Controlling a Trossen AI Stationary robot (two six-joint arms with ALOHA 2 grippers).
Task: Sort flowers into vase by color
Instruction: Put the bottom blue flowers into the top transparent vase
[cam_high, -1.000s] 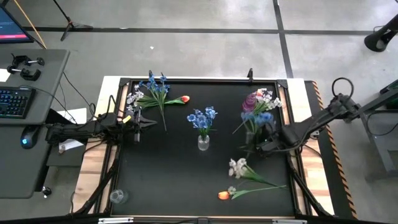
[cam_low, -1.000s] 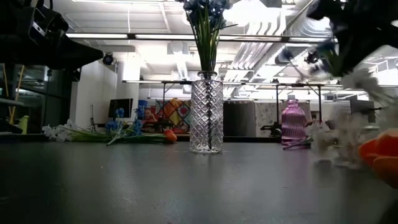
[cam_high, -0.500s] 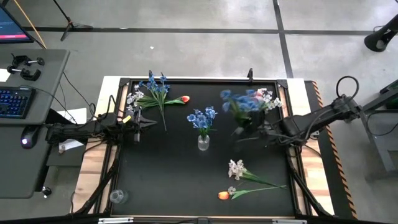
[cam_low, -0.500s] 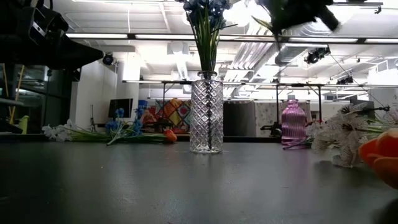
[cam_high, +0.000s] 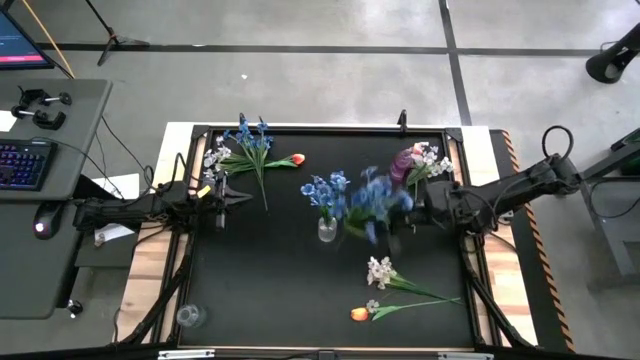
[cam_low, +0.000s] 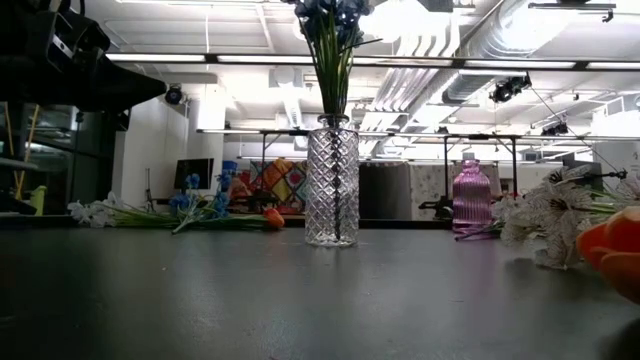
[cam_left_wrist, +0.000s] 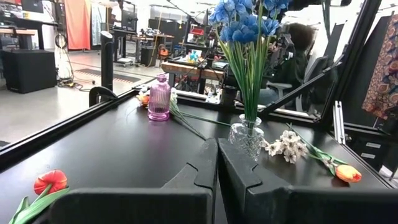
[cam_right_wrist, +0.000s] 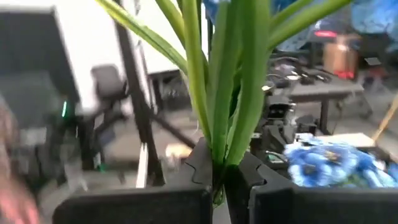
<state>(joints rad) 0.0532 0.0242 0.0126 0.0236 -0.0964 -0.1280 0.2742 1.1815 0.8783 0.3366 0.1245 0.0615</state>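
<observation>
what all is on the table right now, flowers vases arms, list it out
clear vase: 1, glass, table centre, holding a blue spray
carried blue spray: 1, just right of that vase
pink vase: 1, far right corner
pale spray: 1, near right
orange tulips: 2, one near edge, one far left
flower pile: blue and white, far left
small clear jar: 1, near left corner
right gripper: jaws clamped on the carried stems
left gripper: jaws closed, left edge

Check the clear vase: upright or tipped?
Upright. The clear vase stands straight on the table, blue flowers rising vertically from it.
</observation>
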